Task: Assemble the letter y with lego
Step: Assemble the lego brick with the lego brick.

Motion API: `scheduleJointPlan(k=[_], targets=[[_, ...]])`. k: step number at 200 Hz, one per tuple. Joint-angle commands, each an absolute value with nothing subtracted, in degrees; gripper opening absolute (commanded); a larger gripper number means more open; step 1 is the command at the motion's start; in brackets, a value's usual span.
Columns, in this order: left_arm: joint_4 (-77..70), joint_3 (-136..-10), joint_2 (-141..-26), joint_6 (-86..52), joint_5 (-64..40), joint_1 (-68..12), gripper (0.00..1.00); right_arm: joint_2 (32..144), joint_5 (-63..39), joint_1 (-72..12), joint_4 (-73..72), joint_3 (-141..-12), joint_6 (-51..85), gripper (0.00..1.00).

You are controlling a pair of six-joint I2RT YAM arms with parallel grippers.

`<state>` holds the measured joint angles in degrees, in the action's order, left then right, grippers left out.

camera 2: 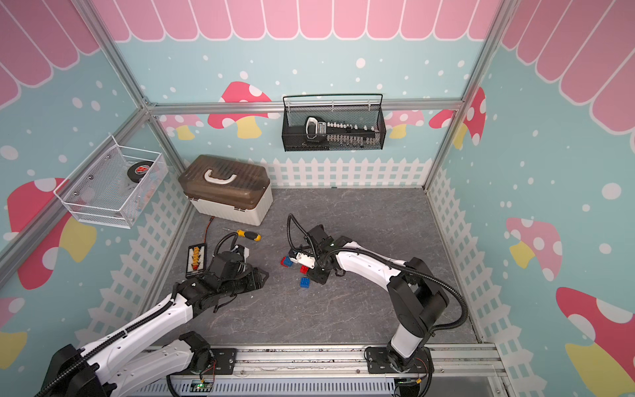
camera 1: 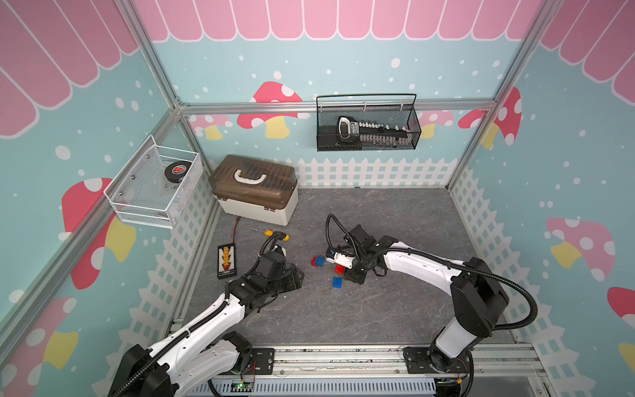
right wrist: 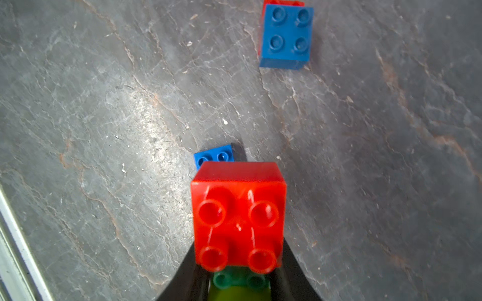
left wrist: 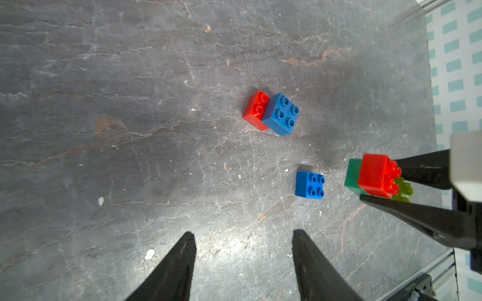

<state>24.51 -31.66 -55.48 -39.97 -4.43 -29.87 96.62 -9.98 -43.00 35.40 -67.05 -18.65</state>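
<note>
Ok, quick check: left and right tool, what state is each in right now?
Left tool: open, holding nothing.
Right tool: closed on the red-green-lime brick stack.

2 top views overlook all; close wrist views likely share blue brick (left wrist: 310,185).

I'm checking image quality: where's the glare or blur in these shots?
Left wrist view: glare on the table by the left tool, blue brick sharp. Right wrist view: sheen on the table, held red brick soft, green brick blurred. Both top views: even light.
</note>
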Motion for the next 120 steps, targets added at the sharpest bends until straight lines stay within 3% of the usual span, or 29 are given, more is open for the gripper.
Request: scheduleJointPlan(k=[1,120], targets=[[26.5,-29.9,-54.3,-38.8,-6.0,-28.0,0.61,99.1,-12.1,-44.1,36.9,-71.0,-26.9,0.31],[25.6,-28.4,-53.9,-38.7,-7.3,-26.3,0.61,105.3,-12.5,-45.8,38.7,-74.9,-34.5,0.30]])
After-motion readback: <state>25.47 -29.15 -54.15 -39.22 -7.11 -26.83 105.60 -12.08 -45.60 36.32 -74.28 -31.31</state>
